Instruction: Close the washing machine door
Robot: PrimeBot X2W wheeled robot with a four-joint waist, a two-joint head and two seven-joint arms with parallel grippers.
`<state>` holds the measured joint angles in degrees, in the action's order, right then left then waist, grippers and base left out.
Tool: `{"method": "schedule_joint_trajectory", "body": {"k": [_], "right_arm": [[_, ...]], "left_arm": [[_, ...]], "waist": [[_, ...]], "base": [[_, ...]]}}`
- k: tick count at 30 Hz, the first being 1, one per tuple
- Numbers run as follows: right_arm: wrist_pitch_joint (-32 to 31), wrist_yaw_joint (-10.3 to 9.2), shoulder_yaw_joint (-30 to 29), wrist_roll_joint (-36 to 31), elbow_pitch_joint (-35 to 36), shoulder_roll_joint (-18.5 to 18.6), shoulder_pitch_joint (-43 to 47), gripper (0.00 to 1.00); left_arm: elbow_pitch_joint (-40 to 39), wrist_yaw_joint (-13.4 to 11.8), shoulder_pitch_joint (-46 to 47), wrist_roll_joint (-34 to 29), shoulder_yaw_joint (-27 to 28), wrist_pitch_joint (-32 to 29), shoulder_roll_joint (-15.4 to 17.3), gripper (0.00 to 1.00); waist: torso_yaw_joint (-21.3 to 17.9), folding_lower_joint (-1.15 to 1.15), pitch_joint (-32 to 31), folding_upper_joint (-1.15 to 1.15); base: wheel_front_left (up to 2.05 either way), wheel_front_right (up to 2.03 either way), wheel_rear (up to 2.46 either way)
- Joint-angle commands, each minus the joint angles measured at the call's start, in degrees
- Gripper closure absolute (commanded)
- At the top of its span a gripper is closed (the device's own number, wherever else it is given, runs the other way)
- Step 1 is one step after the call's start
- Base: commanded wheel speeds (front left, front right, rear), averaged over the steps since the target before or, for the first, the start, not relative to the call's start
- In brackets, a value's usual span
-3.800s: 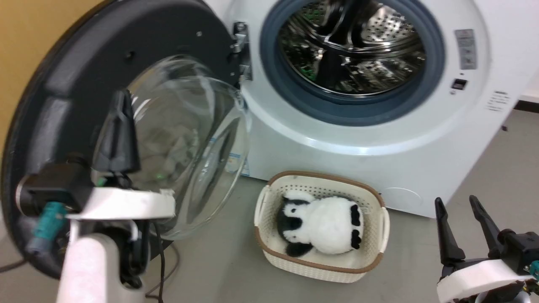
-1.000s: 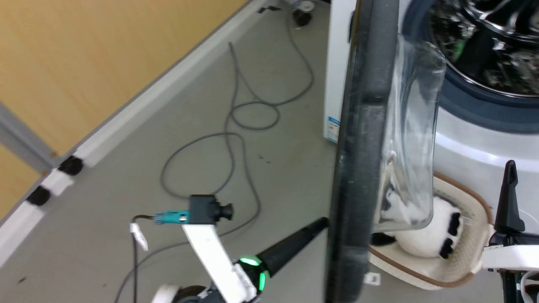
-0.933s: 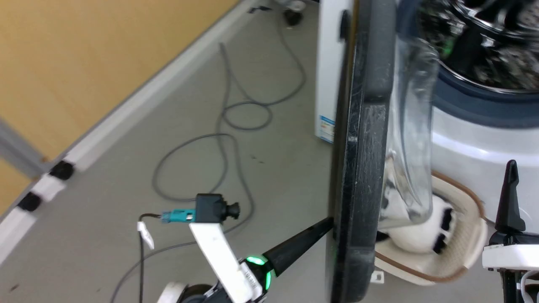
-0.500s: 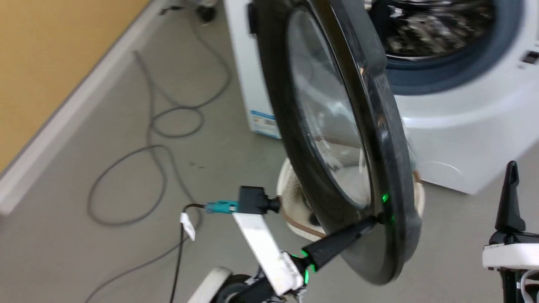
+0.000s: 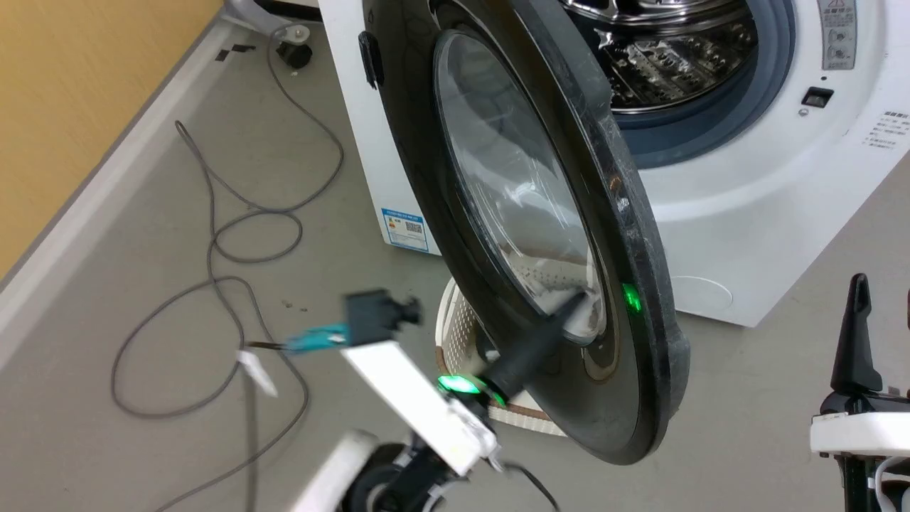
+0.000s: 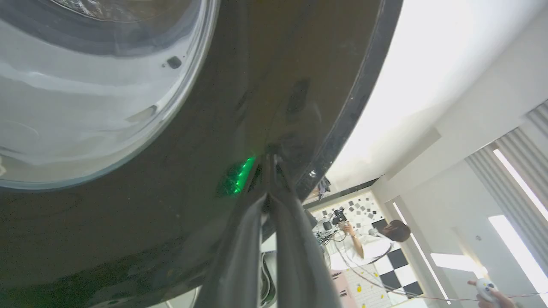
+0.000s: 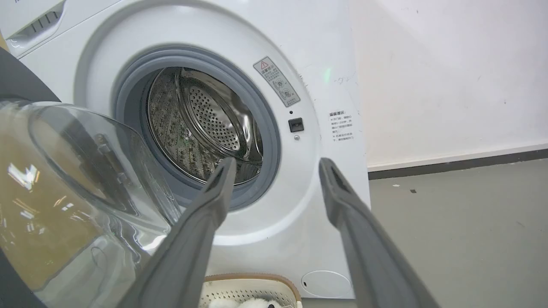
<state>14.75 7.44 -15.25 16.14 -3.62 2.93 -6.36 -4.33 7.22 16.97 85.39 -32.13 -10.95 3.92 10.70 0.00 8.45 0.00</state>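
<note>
The left gripper [image 5: 574, 304], pinched closed, draws back from the door [image 5: 618, 405], half-swung from the washer's [image 5: 746, 213] left edge toward the uncovered drum [image 5: 675, 64], latch yet to catch; the right gripper [image 7: 274, 164] hangs nearby, spread wide.

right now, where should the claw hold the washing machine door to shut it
Probably the black ring near the free lower edge of the washing machine door, from its outer face: that broad face is better pushed than pinched. The shut left claw is off the door now.
</note>
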Motion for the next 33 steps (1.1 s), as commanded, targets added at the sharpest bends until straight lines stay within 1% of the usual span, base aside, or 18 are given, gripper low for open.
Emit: {"method": "schedule_joint_trajectory", "body": {"k": [1,2,3,6,7,8,9,10,12,14,16,18,21,23,24,25,31,33], "right_arm": [[0.2,0.05,0.2,0.1,0.1,-0.1,0.3,0.0],[0.2,0.05,0.4,0.0,0.3,-0.1,0.5,0.0],[0.2,0.05,0.4,0.1,0.4,-0.1,0.6,0.0],[0.2,0.05,0.4,0.3,0.7,-0.1,1.0,0.0],[0.2,0.05,0.4,0.3,0.7,-0.1,1.0,0.0],[0.2,0.05,0.5,0.4,0.8,-0.1,1.2,0.0],[0.2,0.05,0.5,0.4,0.9,-0.1,1.4,0.0],[0.2,0.05,0.5,0.5,1.0,-0.1,1.5,0.0],[0.2,0.05,0.5,0.5,1.2,-0.1,1.8,0.0],[0.2,0.05,0.4,0.6,1.4,-0.1,2.0,0.0],[0.2,0.05,0.4,0.6,1.6,-0.1,2.0,0.0],[0.2,0.05,0.6,0.5,1.7,-0.1,2.0,0.0],[0.2,0.05,1.4,0.3,2.1,-0.1,1.9,0.0],[0.2,0.05,1.9,0.1,2.3,-0.1,1.9,0.0],[0.2,0.05,2.2,-0.1,2.4,-0.1,2.0,0.0],[0.2,0.05,2.4,-0.3,2.5,-0.1,2.0,0.0],[0.2,0.05,3.2,-1.5,2.0,-0.1,2.6,0.0],[0.2,0.05,3.3,-1.8,1.8,-0.1,2.7,0.0]], "left_arm": [[-1.0,0.3,1.2,-1.2,0.2,1.2,0.8,1.0],[-2.2,0.3,2.0,-5.4,0.5,6.3,3.0,1.0],[-2.3,0.3,2.7,-8.5,0.2,9.2,4.6,1.0],[1.3,0.3,4.4,-19.6,-1.2,19.7,9.5,1.0],[1.3,0.3,4.4,-19.6,-1.2,19.7,9.5,1.0],[3.7,0.3,4.7,-23.6,-1.1,22.5,10.9,1.0],[6.1,0.1,5.0,-27.1,-0.7,24.1,11.6,1.0],[8.1,-1.6,5.2,-30.5,1.1,25.1,11.5,1.0],[9.6,-6.0,5.6,-38.0,4.9,25.8,10.8,1.0],[8.0,-10.2,5.4,-46.7,10.2,25.9,9.6,1.0],[6.6,-14.1,4.1,-55.2,13.6,25.9,9.0,1.0],[6.4,-17.4,2.6,-62.6,15.3,25.9,9.2,1.0],[5.9,-22.1,0.4,-70.6,17.7,25.9,8.8,1.0],[6.4,-24.1,-1.5,-73.7,18.9,25.9,8.4,1.0],[6.9,-24.5,-2.6,-74.4,19.2,25.9,8.1,0.46],[7.2,-24.4,-3.4,-74.8,19.5,25.9,7.8,0.0],[10.0,-20.9,-7.5,-75.1,20.3,25.9,6.3,0.0],[10.3,-20.1,-8.2,-75.5,21.2,25.9,5.7,0.0]], "waist": [[0.1,0.0,-0.2,0.0],[0.1,0.0,-0.6,0.0],[0.2,0.0,-0.9,0.0],[0.4,0.0,-1.5,0.0],[0.4,0.0,-1.5,0.0],[0.5,0.0,-1.8,0.0],[0.5,0.0,-2.0,0.0],[0.7,0.0,-2.2,0.0],[0.9,0.0,-2.4,0.0],[1.1,0.0,-2.4,0.0],[1.2,0.0,-2.4,0.0],[1.3,0.0,-2.2,0.0],[1.2,0.0,-2.0,0.0],[1.2,0.0,-1.9,0.0],[1.2,0.0,-1.9,0.0],[1.2,0.0,-1.9,0.0],[1.5,0.0,-2.2,0.0],[1.6,0.0,-2.4,0.0]], "base": [[0.0,0.0,0.0],[0.0,0.0,0.0],[0.0,0.0,0.0],[0.0,0.0,0.0],[0.0,0.0,0.0],[0.0,0.0,0.0],[0.0,0.0,0.0],[0.0,0.0,0.0],[0.0,0.0,0.0],[0.0,0.0,0.0],[0.0,0.0,0.0],[0.0,0.0,0.0],[0.0,0.0,0.0],[0.0,0.0,0.0],[0.0,0.0,0.0],[0.0,0.0,0.0],[0.0,0.0,0.0],[0.0,0.0,0.0]]}}
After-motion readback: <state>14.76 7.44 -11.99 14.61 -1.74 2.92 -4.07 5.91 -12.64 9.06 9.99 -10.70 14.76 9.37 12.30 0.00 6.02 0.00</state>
